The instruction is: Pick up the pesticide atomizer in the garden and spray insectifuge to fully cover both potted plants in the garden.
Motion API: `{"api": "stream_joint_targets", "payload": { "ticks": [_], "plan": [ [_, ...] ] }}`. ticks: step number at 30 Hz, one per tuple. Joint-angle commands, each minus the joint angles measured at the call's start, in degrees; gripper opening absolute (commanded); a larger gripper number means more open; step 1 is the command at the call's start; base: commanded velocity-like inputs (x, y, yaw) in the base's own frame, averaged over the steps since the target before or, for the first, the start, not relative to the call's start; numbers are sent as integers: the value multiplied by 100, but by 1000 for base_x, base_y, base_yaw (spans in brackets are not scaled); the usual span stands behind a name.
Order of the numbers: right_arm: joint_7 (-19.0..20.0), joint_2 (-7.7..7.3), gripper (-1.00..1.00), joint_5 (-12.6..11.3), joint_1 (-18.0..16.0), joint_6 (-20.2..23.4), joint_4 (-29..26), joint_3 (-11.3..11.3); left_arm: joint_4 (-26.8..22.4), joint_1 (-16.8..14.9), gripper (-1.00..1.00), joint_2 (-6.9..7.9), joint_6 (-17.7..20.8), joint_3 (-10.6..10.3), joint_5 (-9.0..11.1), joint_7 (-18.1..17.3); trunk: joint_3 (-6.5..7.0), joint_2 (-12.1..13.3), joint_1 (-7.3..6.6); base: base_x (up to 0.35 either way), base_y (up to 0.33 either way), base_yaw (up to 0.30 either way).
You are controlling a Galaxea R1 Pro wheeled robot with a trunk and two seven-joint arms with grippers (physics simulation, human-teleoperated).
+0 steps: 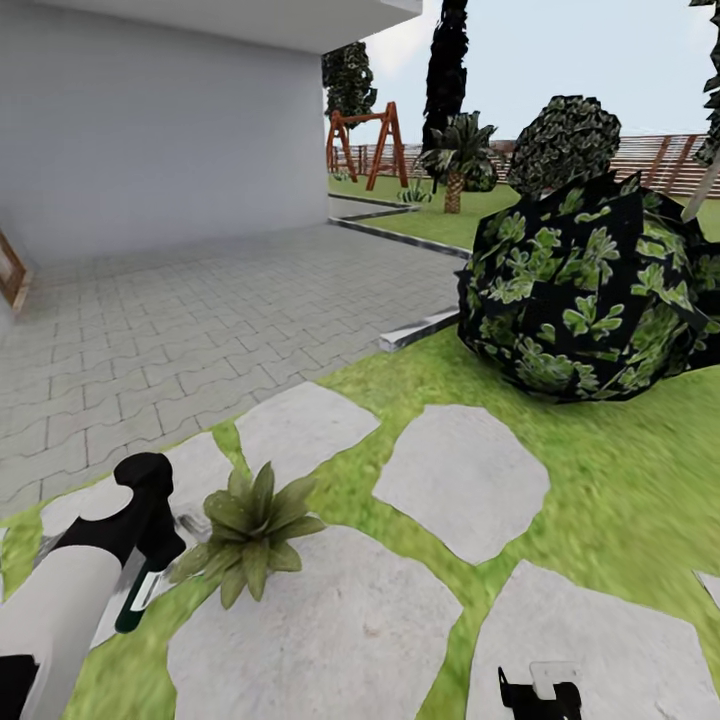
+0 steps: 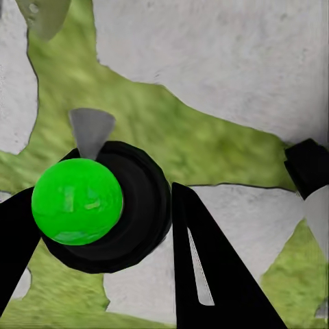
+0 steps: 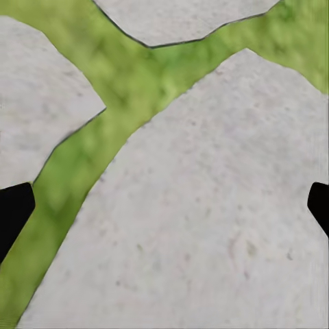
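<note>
One potted plant (image 1: 252,531), a low rosette of pointed green leaves, sits where grass meets the grey stepping stones (image 1: 300,630) of the garden lawn (image 1: 620,470). My left gripper (image 1: 150,572) is just left of it, shut on the pesticide atomizer (image 1: 134,603). The atomizer's grey nozzle (image 1: 191,522) points toward the plant's leaves. In the left wrist view the atomizer (image 2: 82,202) shows a bright green ball on a round black body between my fingers, with a grey cone nozzle (image 2: 90,130). My right gripper (image 1: 540,692) hangs open over a stepping stone (image 3: 205,226).
A big round dark bush (image 1: 590,290) stands at the right. Grey paving (image 1: 200,310) runs up to a house wall (image 1: 150,110) at the left. Far back are a wooden swing frame (image 1: 365,145), a palm (image 1: 455,160) and a slatted fence (image 1: 650,160).
</note>
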Motion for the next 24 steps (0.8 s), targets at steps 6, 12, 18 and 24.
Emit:
{"api": "stream_joint_targets", "payload": {
  "ticks": [6, 12, 18, 24],
  "plan": [
    [-34, -6, 100, 60, -4, -17, 10, -26, 33, 4, -100, 4, 62, 33, -43, 4, -5, -2, 2, 197, -198, 55],
    [-34, -9, 100, 59, -4, -17, 8, -30, -9, 5, -100, 31, 72, 49, -43, 9, -5, -2, 2, -169, -213, 2],
    [-34, -3, 100, 59, -4, -17, 8, -26, -4, 5, -100, 51, 81, 61, -43, 16, -5, -2, 2, -290, -138, 114],
    [-34, -1, 100, 59, -4, -18, 8, -26, 62, 137, -100, 49, 201, 63, -43, 161, -5, -2, 2, -231, -83, 268]
  ]
}}
